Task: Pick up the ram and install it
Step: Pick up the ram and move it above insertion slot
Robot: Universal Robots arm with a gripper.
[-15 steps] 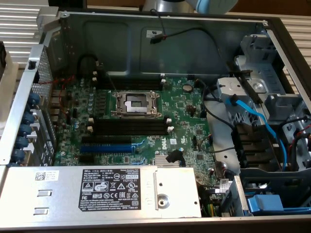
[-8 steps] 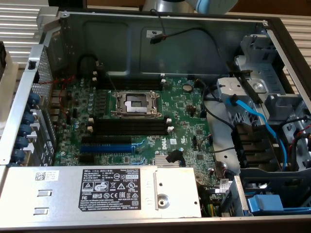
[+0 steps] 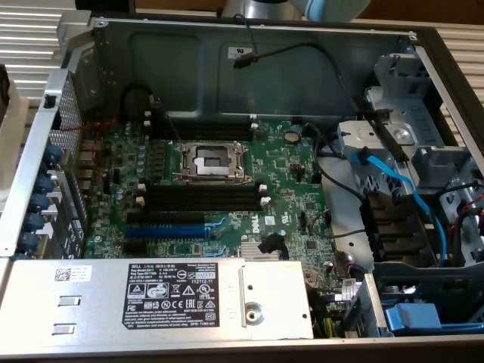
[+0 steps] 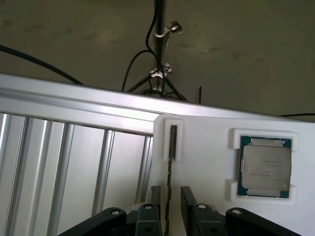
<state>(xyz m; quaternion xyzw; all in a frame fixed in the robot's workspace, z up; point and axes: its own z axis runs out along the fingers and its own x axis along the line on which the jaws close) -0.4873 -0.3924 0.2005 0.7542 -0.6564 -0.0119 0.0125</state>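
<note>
End effector point(image 4: 171, 191) apart, ram point(image 4: 173, 143) edge-on between its jaws — an off-centre squeeze could cock it and jam it in the white cradle point(image 4: 179, 147).

Probably electronics lab: open PC case point(image 3: 189, 76), slatted aluminium bench point(image 4: 59, 162), tripod point(image 4: 159, 29).

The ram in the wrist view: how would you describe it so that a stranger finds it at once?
Find the white plate beside the ribbed aluminium surface. On it the ram, a thin dark stick, stands on edge in a narrow white bracket, between the black fingers of the open gripper. Its neighbour, the processor, is square, silvery and lies flat.
</note>
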